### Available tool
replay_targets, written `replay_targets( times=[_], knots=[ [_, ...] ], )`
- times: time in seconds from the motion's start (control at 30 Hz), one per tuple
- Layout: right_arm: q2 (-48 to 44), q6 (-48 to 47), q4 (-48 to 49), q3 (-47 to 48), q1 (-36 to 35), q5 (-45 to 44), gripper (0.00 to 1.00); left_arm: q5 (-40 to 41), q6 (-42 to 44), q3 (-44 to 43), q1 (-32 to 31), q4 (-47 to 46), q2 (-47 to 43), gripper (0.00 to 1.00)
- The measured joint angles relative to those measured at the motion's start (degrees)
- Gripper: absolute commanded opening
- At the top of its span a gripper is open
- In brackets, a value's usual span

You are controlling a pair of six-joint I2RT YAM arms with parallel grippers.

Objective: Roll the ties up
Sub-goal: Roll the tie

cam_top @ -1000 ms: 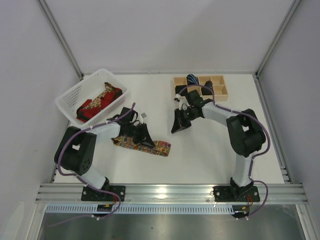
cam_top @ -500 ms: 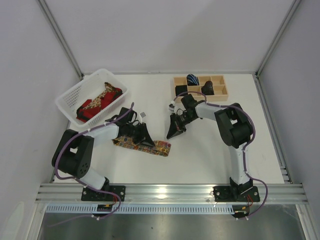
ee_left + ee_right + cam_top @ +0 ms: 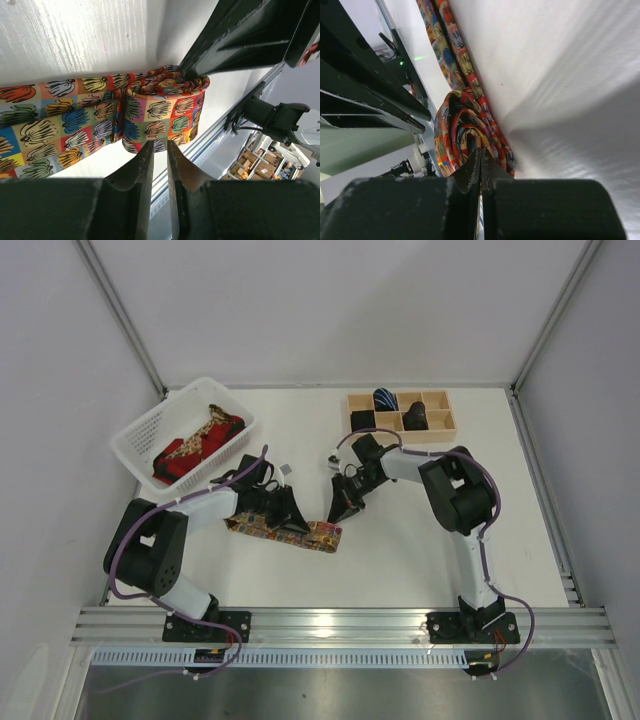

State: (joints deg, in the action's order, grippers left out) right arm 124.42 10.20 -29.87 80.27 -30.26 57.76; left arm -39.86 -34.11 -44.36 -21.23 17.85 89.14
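Since the earlier frame the right arm has folded inward and carried the right gripper (image 3: 343,508) away from the wooden tray (image 3: 437,400), down to the right end of the multicoloured tie (image 3: 322,533); the left gripper (image 3: 288,517) has kept its station over the tie. The tie lies flat on the table (image 3: 420,540) between the two arms, running diagonally from under the left gripper toward the right. The wrist views show its right end turned over into a small loose roll (image 3: 167,89). The right gripper is fully closed. Its joined tips (image 3: 480,152) sit against the edge of that roll, and no fabric is visible between them. The left gripper's jaws stand a narrow gap apart with nothing visible in the gap, and its tips (image 3: 159,147) sit at the near edge of the tie just beside the roll. A red tie (image 3: 175,462) and a gold paisley tie (image 3: 190,446) lie loose in the white basket (image 3: 140,430) at the far left. The wooden tray at the far right holds a blue-striped roll (image 3: 385,398) in one compartment and a dark roll (image 3: 415,418) in another.
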Motion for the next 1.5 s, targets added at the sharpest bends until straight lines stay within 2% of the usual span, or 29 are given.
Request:
replay_targets(
  times=[0.3,0.67,1.13,1.27,1.4,1.5],
  knots=[
    [0.0,-1.2,-1.3,0.1,-2.3,1.5,0.0,0.0,0.0,0.0,0.0,-0.2,0.0,0.22],
    [0.2,-0.9,-1.5,2.4,-0.3,1.0,0.0,0.0,0.0,0.0,0.0,-0.2,0.0,0.22],
    [0.7,-1.8,-2.8,0.7,-5.7,-0.3,0.0,0.0,0.0,0.0,0.0,-0.2,0.0,0.22],
    [0.4,0.5,-1.2,0.7,-3.5,-4.9,0.0,0.0,0.1,0.0,0.0,-0.1,0.0,0.22],
    [-2.0,3.2,-1.0,0.7,-1.0,-13.0,0.0,0.1,0.2,0.1,0.0,0.4,-0.1,0.2],
    [-6.1,4.9,-1.3,-0.1,0.5,-20.4,0.0,1.4,0.5,0.4,0.0,1.8,-0.9,0.13]
  ],
)
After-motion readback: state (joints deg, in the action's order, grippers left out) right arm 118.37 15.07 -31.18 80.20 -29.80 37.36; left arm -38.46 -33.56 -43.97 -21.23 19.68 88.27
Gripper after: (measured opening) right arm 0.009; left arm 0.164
